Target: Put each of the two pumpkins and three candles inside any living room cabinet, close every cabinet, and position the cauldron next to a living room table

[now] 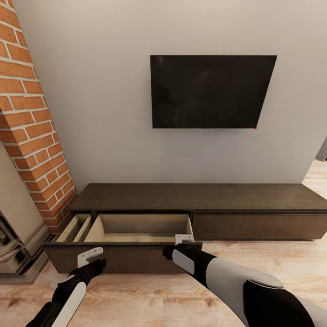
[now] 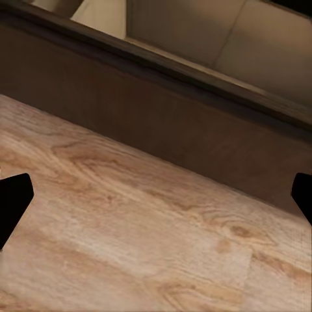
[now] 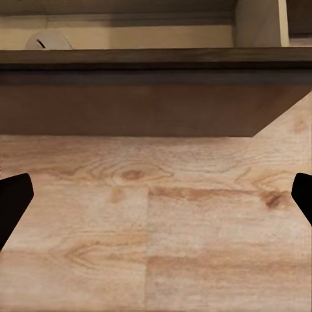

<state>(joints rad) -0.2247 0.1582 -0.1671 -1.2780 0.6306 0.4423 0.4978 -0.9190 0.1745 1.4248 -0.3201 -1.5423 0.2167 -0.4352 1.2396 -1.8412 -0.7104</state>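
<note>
The long dark brown cabinet (image 1: 200, 196) stands against the wall, and its left drawer (image 1: 122, 258) is pulled out, showing a pale beige inside. The rounded top of a pale candle (image 3: 47, 41) with a wick dot shows inside the drawer, just over its front edge. My left gripper (image 1: 93, 261) hangs open in front of the drawer's left part, above the wood floor. At the drawer's right corner my right gripper (image 1: 182, 247) is open too. Nothing lies between the black fingertips (image 2: 14, 195) of the left gripper or the fingertips (image 3: 14, 195) of the right one.
A red brick column (image 1: 34, 122) and a pale stone hearth (image 1: 18, 245) close off the left. A dark TV (image 1: 211, 91) hangs on the wall above the cabinet. The cabinet's right drawer front (image 1: 254, 226) is closed. Light wood floor (image 1: 150, 295) stretches in front.
</note>
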